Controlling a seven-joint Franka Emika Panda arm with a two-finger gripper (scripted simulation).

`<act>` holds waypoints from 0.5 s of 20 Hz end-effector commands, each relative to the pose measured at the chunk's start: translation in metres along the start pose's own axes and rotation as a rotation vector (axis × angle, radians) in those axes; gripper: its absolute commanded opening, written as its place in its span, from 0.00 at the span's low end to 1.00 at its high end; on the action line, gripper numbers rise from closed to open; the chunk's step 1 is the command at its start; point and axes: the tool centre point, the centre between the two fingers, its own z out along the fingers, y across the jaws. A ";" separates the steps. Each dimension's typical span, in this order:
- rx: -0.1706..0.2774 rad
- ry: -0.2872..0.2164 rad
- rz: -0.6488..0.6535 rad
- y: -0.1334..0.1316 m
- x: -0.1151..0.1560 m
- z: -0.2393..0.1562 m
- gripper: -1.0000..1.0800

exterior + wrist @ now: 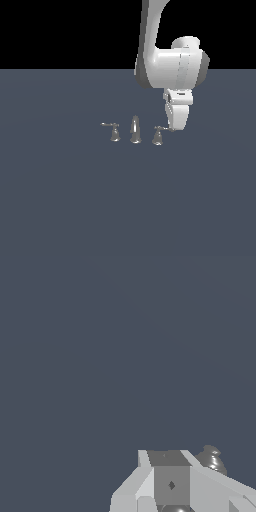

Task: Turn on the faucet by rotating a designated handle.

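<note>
I see my gripper [173, 128] lowered beside the handle [158, 136], the faucet [135, 131] piece on the exterior view's right, its tip at the lever's end, though I cannot tell whether the fingers are parted or closed.

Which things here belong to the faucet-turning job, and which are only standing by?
In the job:
- handle, lever toward the exterior view's right
- gripper, down beside that lever

Standing by:
- twin handle, lever pointing the other way
- centre spout
</note>
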 end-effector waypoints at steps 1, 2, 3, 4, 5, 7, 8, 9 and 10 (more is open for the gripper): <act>-0.008 0.002 0.009 0.009 0.008 0.000 0.00; 0.000 -0.001 -0.001 0.002 0.000 0.000 0.00; 0.000 -0.001 -0.001 0.005 0.000 0.000 0.00; -0.001 0.000 0.000 0.008 -0.001 0.000 0.00; -0.001 0.000 0.001 0.011 -0.001 0.000 0.00; -0.002 0.000 0.002 0.017 -0.002 0.000 0.00; -0.002 0.000 0.002 0.020 -0.002 0.000 0.00; -0.003 0.000 0.003 0.023 -0.002 0.000 0.00; -0.003 0.000 0.004 0.026 -0.003 0.000 0.00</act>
